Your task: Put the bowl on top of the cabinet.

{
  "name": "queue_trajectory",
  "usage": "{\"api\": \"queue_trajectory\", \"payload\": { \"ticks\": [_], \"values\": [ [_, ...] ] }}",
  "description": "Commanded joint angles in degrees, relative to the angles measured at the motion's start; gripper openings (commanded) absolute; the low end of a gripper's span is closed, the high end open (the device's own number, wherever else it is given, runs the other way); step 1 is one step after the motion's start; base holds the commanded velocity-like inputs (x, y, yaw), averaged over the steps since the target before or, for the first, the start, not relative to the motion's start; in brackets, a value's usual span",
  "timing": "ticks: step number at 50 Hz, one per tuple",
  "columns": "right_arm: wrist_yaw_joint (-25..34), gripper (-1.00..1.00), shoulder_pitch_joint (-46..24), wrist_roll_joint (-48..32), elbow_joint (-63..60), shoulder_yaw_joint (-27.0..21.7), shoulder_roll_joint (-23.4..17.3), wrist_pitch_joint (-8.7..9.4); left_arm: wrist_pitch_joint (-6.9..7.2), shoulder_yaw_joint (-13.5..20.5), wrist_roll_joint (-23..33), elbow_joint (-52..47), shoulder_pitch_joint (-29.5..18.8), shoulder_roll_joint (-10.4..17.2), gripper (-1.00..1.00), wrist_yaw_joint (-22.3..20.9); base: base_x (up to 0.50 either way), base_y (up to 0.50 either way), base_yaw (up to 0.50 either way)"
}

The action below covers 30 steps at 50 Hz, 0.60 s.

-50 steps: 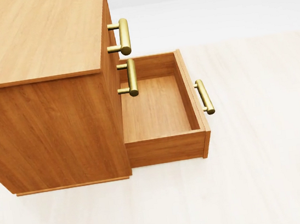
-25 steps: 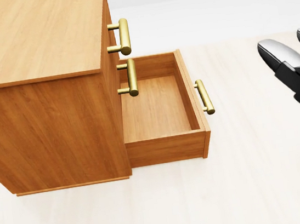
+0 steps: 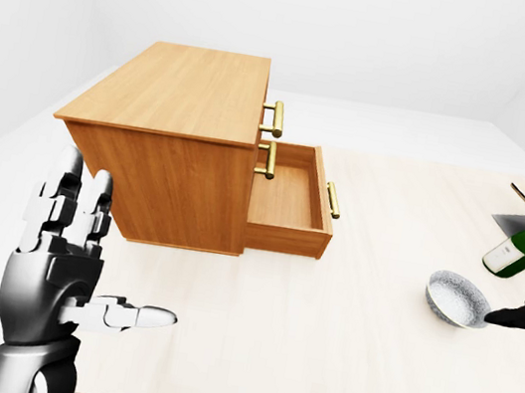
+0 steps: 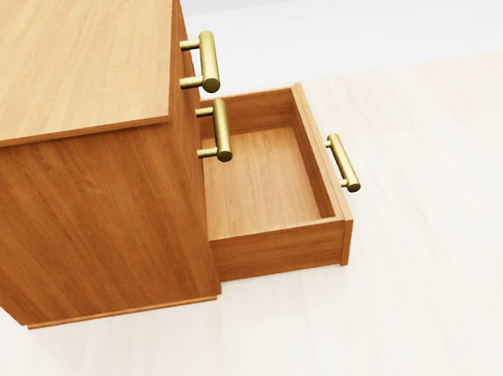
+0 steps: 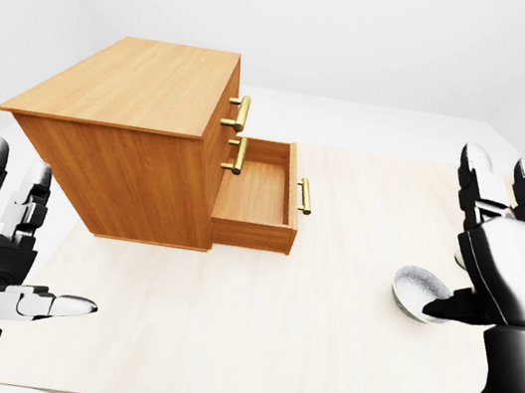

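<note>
Right robot hand open beside the bowl, nothing gripped yet.

The right robot hand (image 5: 508, 263) stands with fingers spread wide and upright, its thumb reaching toward the rim of the bowl (image 5: 418, 288), probably to line up a grasp; whether it touches I cannot tell. The left robot hand (image 3: 55, 263) is likewise wide and empty, held out of the way at the left. The bowl sits on the tabletop (image 3: 318, 347), well apart from the cabinet (image 3: 189, 93), whose flat top is the goal; its lowest drawer (image 3: 288, 196) stands pulled out.
</note>
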Motion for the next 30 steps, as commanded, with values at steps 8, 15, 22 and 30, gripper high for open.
{"api": "queue_trajectory", "payload": {
  "ticks": [8, 15, 22, 30],
  "values": [
    [0.0, 1.0, 0.1, 1.2, 7.0, -0.8, 4.6, 0.0, 0.0, -0.5, 0.2, 0.0, 0.5, -0.1, 1.0, -0.1, 0.0, 0.0, 0.0],
    [0.0, 1.0, 2.1, 4.1, 9.9, -1.3, 5.4, 0.0, 0.0, -0.4, 0.3, -0.2, 0.7, -0.2, 1.0, -0.3, 0.0, 0.0, 0.0],
    [0.0, 1.0, 2.5, 6.3, 10.2, -3.1, 5.3, 0.0, 0.0, -0.9, 0.6, 0.0, 0.8, -0.2, 1.0, -0.2, 0.0, 0.0, 0.0],
    [0.0, 1.0, 2.7, 6.7, 10.2, -2.9, 5.1, 0.0, 0.0, -0.9, 0.6, 0.0, 0.8, -0.2, 1.0, -0.2, 0.0, 0.0, 0.0]
  ]
}}
